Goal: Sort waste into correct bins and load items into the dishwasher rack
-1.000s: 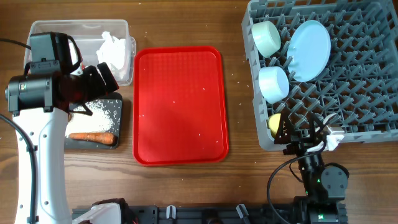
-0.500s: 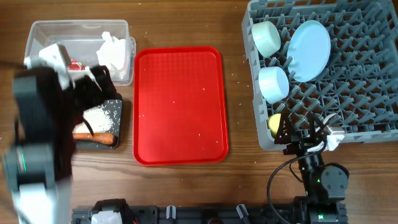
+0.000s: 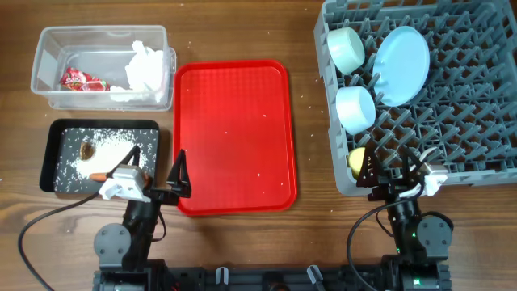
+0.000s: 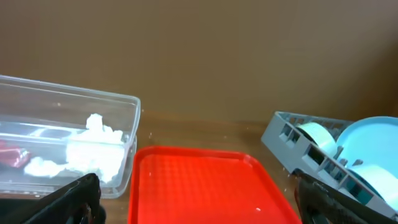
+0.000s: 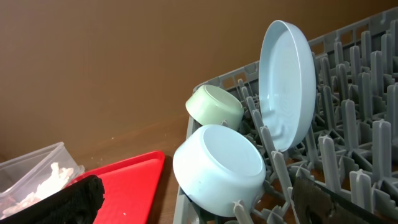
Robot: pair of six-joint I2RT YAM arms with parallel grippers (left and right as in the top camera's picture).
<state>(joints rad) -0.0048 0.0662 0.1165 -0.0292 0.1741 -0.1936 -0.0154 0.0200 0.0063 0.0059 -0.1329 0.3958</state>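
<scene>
Overhead view: sorting appears all but done. The clear tub holds the crumpled napkin and the red wrapper. The black tray just below it holds the rice, the brown scrap and the carrot, whose right end is hidden under the left gripper. In the rack the plate stands on edge between pegs. The upper bowl and lower bowl lie beside it, and the yellow cup sits at the front wall. No spoon can be made out in any view.

Tools: both grippers hover at the table's near edge with jaws spread wide and nothing between them. The right gripper reaches over the rack's front wall, just beside the cup.

Risks noted:
- The left gripper's fingers overlap the black tray's near corner and the rim of the red tray. A sideways swing lower down could catch either rim and scatter rice.
- A careless move by the right gripper could knock the rack wall or the cup, and a jolt might tip the plate.
- A few loose grains lie on the red tray and would be missed if the job is called finished.
</scene>
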